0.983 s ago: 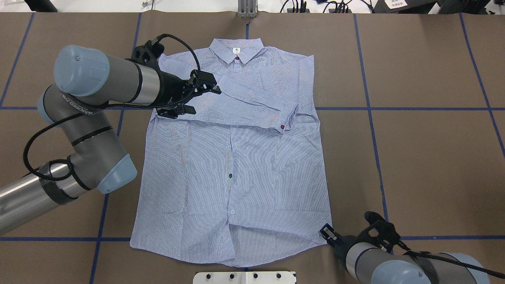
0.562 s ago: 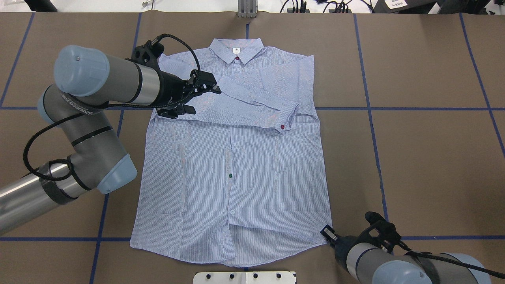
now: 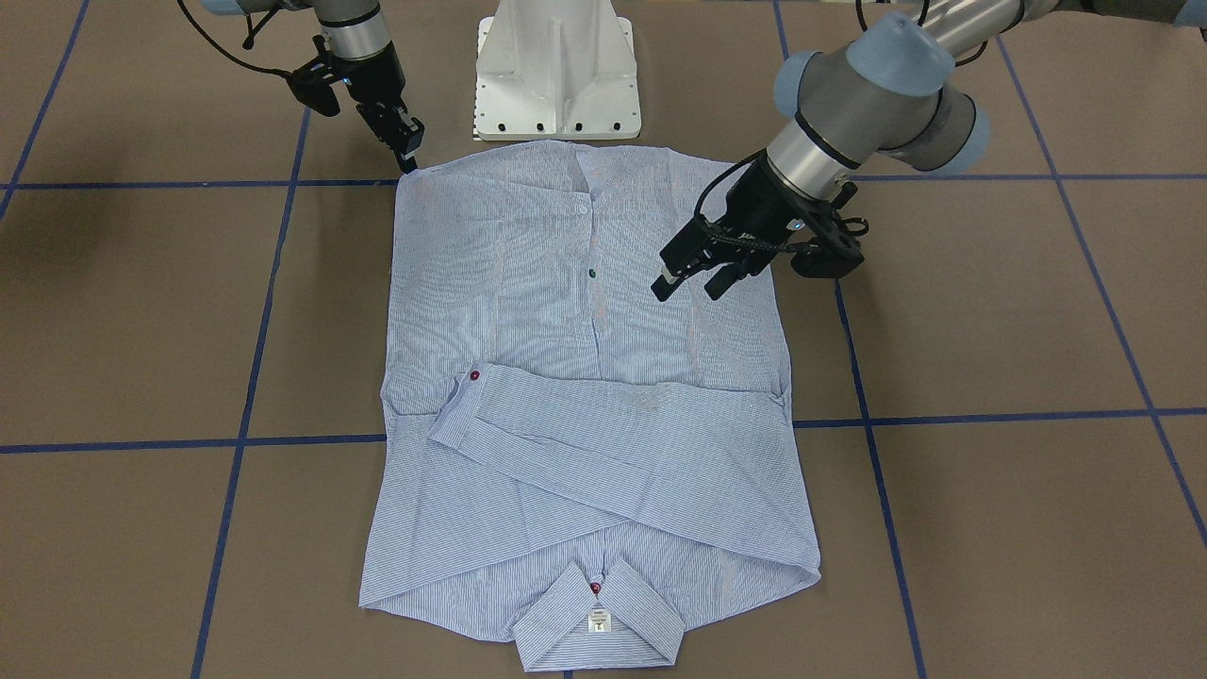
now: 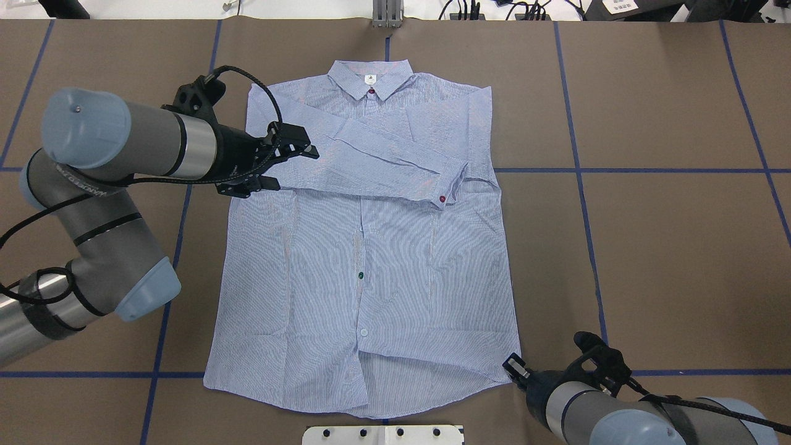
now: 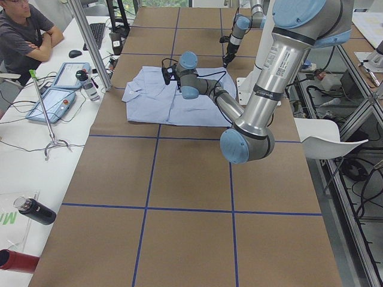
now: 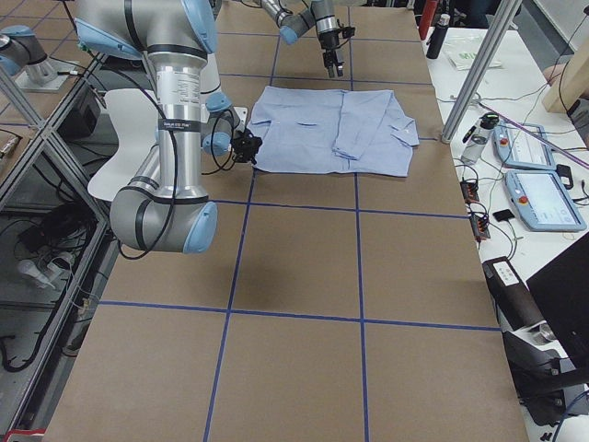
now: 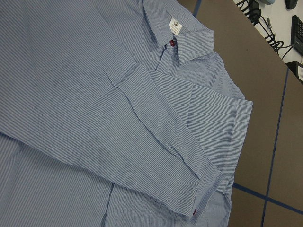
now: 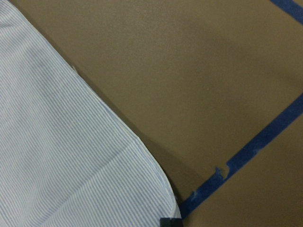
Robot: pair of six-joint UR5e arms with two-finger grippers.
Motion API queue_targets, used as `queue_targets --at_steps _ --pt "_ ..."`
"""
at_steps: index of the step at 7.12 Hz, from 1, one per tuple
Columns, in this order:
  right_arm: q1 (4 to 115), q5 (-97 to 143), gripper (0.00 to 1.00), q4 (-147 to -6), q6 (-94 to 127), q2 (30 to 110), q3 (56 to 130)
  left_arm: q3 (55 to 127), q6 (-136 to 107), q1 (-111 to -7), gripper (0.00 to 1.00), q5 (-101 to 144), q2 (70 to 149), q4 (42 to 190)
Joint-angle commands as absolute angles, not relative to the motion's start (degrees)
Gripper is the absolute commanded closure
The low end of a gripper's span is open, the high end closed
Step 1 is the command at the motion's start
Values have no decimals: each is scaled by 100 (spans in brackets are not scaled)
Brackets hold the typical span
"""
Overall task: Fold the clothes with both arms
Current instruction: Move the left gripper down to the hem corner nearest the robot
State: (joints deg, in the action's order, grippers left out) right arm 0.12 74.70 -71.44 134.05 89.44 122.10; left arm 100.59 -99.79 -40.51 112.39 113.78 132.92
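Observation:
The pinstriped shirt (image 4: 371, 278) lies flat and front up on the brown table, collar (image 4: 371, 79) at the far side. Both sleeves are folded across the chest, and the upper cuff shows a red button (image 4: 442, 198). My left gripper (image 4: 289, 165) hovers open and empty over the left side of the shirt's middle, also seen in the front view (image 3: 690, 285). Its wrist view shows the folded sleeve (image 7: 142, 123). My right gripper (image 4: 511, 366) sits low at the hem's near right corner (image 8: 156, 198), fingers together on that corner.
The white pedestal base (image 3: 556, 75) stands just behind the hem. Blue tape lines (image 4: 581, 170) grid the table. A metal post foot (image 4: 387, 15) sits beyond the collar. A seated person (image 5: 24, 36) and tablets occupy a side table.
My left arm has drawn back toward its own side, away from the folded sleeve, with its gripper still open. The right gripper has stayed at the hem corner.

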Motion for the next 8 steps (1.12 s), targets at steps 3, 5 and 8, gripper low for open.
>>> queue_targets --at_steps 3,5,8 --pt "-9 7585 100 -7154 13359 9141 12516 10994 -9976 -3204 1 10210 9506 13289" --pt "-44 7585 100 -7154 13359 9158 12516 11302 -10255 -2184 1 9591 8861 13141" --pt "-62 7576 100 -7154 13359 9141 12516 11619 -11099 -1284 1 9149 8359 12946"
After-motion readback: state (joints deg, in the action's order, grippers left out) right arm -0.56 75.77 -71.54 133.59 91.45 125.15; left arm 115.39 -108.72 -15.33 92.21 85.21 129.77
